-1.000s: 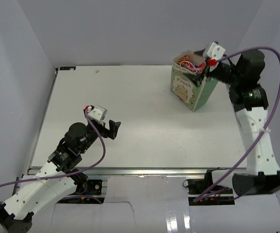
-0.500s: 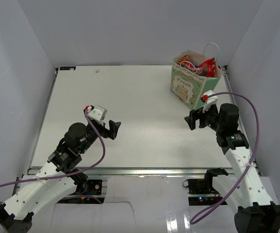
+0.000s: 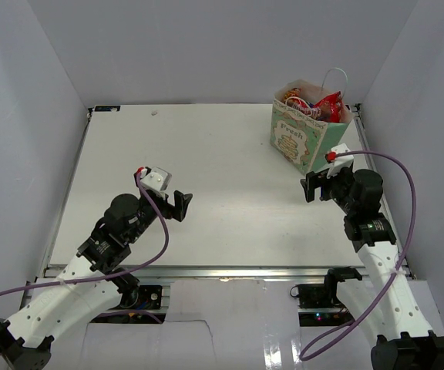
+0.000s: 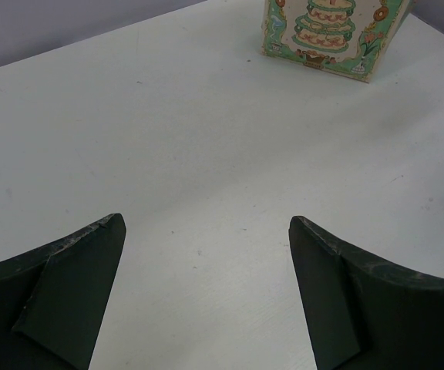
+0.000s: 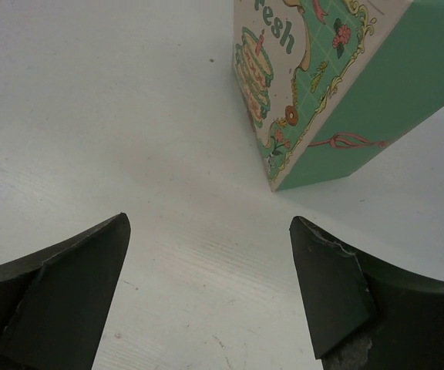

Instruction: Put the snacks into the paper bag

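The mint-green and cream paper bag (image 3: 305, 137) stands upright at the back right of the table. A red crinkly candy bag (image 3: 327, 105) and other snacks stick out of its open top. The bag's lower part also shows in the left wrist view (image 4: 331, 35) and the right wrist view (image 5: 322, 85). My right gripper (image 3: 311, 187) is open and empty, well above the table just in front of the bag. My left gripper (image 3: 179, 206) is open and empty over the table's left middle. The purple-blue bag, yellow packets and brown wrapper cannot be made out.
White walls enclose the table on the left, back and right. Purple cables loop from both arms. A small speck (image 3: 154, 113) lies near the back edge. The table's metal front rail (image 3: 222, 271) runs between the arm bases.
My right gripper has left the top of the bag and come down to hover in front of it, open. The bag's handle and red snack now show. The left arm has barely moved.
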{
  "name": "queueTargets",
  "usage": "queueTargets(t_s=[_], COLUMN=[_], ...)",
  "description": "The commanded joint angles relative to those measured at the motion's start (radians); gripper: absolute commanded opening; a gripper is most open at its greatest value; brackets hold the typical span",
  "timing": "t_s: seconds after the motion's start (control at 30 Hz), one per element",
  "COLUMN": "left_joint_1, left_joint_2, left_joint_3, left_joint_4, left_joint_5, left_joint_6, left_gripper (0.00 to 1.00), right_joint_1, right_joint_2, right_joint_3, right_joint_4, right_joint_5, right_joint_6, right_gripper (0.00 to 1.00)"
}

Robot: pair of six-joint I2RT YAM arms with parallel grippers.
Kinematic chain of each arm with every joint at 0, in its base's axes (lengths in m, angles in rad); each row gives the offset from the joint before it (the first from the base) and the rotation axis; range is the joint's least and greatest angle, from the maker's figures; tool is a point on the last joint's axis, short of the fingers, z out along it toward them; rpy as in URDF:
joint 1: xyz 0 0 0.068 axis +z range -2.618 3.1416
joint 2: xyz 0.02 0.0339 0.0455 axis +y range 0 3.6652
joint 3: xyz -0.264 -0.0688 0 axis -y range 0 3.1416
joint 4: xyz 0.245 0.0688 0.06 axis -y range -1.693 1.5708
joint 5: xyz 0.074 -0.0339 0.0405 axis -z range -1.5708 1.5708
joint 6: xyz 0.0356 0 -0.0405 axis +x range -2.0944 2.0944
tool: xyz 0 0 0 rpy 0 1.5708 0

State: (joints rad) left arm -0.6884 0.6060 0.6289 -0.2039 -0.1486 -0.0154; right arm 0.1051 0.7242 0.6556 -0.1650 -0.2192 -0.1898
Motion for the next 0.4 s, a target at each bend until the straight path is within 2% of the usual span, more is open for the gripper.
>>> queueTargets(t_s=[0.0,0.37], left_joint_1=[0.006,0.006], left_joint_2=[0.003,0.006], left_joint_3=[-0.005,-0.003], left_joint_4=[0.003,0.003], left_joint_5=[-0.003,-0.002], left_joint_6=[0.002,0.002], left_gripper=[0.98,0.98], right_joint_1=[-0.001,-0.001], right_joint_2=[-0.04,-0.062], right_joint_3=[-0.007,-0.024], right_joint_4=[0.073,0.099], right_joint_5=[0.046,0.06], right_joint_6=[-0.01,0.015], right_gripper=[0.9,0.9])
